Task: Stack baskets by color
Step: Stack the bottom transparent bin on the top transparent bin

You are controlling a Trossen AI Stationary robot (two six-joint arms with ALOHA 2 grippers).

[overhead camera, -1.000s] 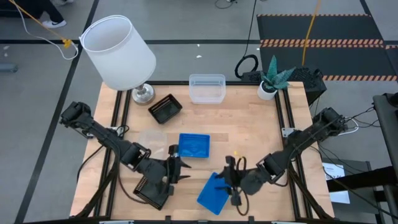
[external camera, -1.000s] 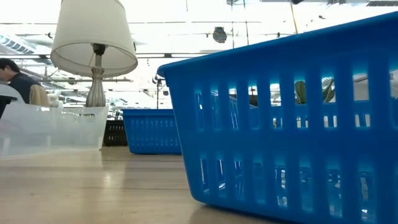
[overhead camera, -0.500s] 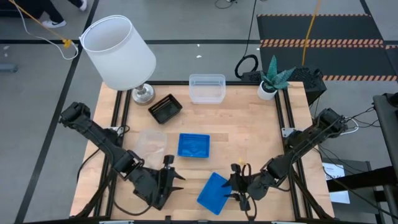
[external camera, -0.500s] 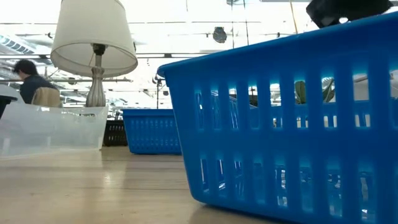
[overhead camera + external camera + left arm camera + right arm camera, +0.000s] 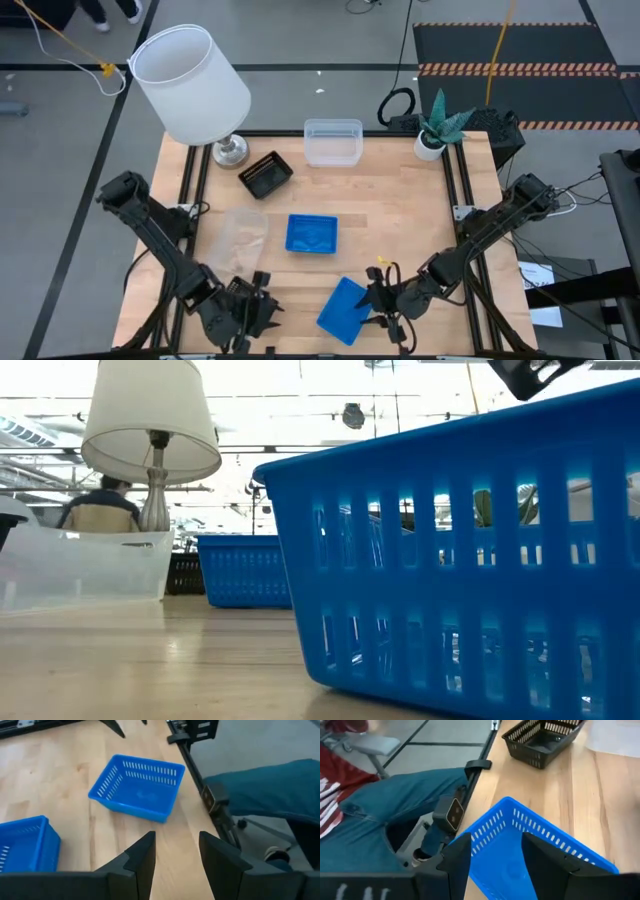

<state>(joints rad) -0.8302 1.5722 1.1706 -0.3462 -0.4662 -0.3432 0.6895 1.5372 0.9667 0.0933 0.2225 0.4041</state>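
Observation:
One blue basket (image 5: 344, 311) lies near the table's near edge, and a second blue basket (image 5: 312, 233) sits mid-table. My right gripper (image 5: 383, 300) hangs open over the near basket's right end (image 5: 530, 827), with one finger toward each side of that end. In the low view, part of that gripper (image 5: 530, 374) shows above the rim. My left gripper (image 5: 177, 840) is open and empty at the near left (image 5: 262, 300), pointing toward the near blue basket (image 5: 136, 787). A black basket (image 5: 545, 735) rests near the left front edge. Another black basket (image 5: 266, 174) sits by the lamp. Clear baskets rest at the far middle (image 5: 333, 142) and left (image 5: 243, 226).
A white lamp (image 5: 190, 85) stands at the far left corner and a small potted plant (image 5: 437, 125) at the far right. A person's legs in jeans (image 5: 395, 812) are close against the table's near edge. Bare wood (image 5: 400, 215) lies right of the middle.
My left gripper has swung toward the table's near edge and dropped a little, still open. My right gripper has sunk slightly toward the near blue basket and tipped, still open. The baskets have stayed where they were.

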